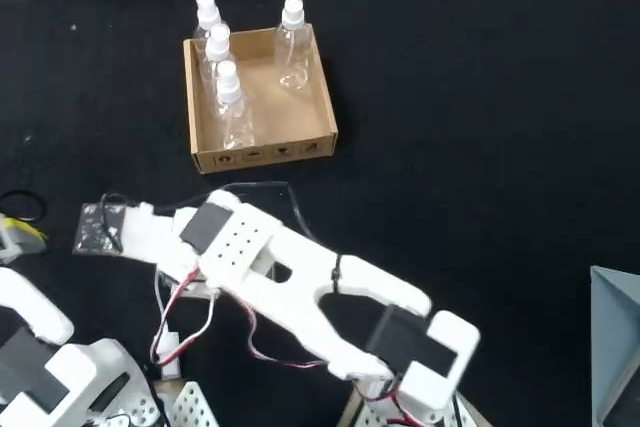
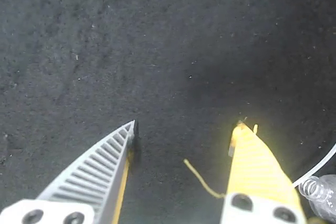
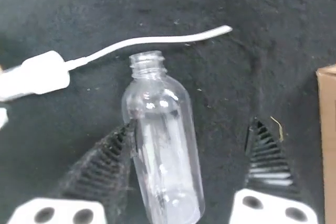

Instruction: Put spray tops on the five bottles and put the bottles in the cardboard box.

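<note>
Fingers spread, the right gripper [image 3: 192,125] straddles the uncapped clear plastic bottle [image 3: 163,150] lying flat and should close squarely on its mid-body; the left gripper [image 2: 185,125] hangs released and empty.

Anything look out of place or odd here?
One bottle lies on its side on the cloth, uncapped, inside the open right gripper; its spray top lies loose beside its neck. Nothing looks spilled.

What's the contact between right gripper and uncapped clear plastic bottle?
Cannot tell. In the right wrist view the clear plastic bottle lies within the open right gripper; one finger borders its outline, no plain contact or gap.
</note>
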`<action>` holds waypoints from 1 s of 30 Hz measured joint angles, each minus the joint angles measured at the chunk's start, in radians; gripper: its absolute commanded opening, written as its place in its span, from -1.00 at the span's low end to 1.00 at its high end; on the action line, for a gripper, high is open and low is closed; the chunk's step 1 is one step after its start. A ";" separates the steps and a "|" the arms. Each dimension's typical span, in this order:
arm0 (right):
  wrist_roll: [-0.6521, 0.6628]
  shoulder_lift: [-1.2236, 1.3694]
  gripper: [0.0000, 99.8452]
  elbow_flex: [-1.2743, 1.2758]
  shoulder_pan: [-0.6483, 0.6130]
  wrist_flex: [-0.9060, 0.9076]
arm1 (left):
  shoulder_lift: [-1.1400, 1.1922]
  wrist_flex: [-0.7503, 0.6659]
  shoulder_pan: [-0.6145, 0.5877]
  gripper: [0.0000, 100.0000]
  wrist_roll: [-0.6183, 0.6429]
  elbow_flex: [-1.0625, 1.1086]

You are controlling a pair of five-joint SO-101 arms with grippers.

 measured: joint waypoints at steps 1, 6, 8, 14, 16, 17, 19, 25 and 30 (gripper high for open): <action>0.002 0.011 -0.44 -0.008 -0.008 0.006 | 0.000 0.000 -0.002 -0.46 -0.002 0.000; 0.006 0.057 -0.45 -0.017 -0.025 0.009 | 0.000 -0.002 -0.002 -0.46 -0.034 0.014; 0.006 0.078 -0.45 -0.031 -0.021 0.009 | 0.000 -0.002 -0.002 -0.46 -0.040 0.028; 0.006 0.158 -0.45 -0.075 -0.023 0.009 | 0.000 -0.002 -0.002 -0.46 -0.043 0.031; 0.006 0.178 -0.45 -0.087 -0.023 0.009 | 0.000 -0.002 -0.002 -0.47 -0.043 0.031; 0.006 0.187 -0.45 -0.092 -0.023 0.009 | 0.000 -0.002 -0.002 -0.47 -0.043 0.031; 0.021 0.204 -0.45 -0.092 -0.023 0.012 | 0.000 -0.002 -0.002 -0.47 -0.043 0.031; 0.049 0.213 -0.45 -0.123 -0.023 0.066 | 0.000 -0.002 -0.002 -0.47 -0.043 0.044; 0.049 0.213 -0.45 -0.127 -0.023 0.075 | 0.000 -0.002 -0.002 -0.47 -0.043 0.044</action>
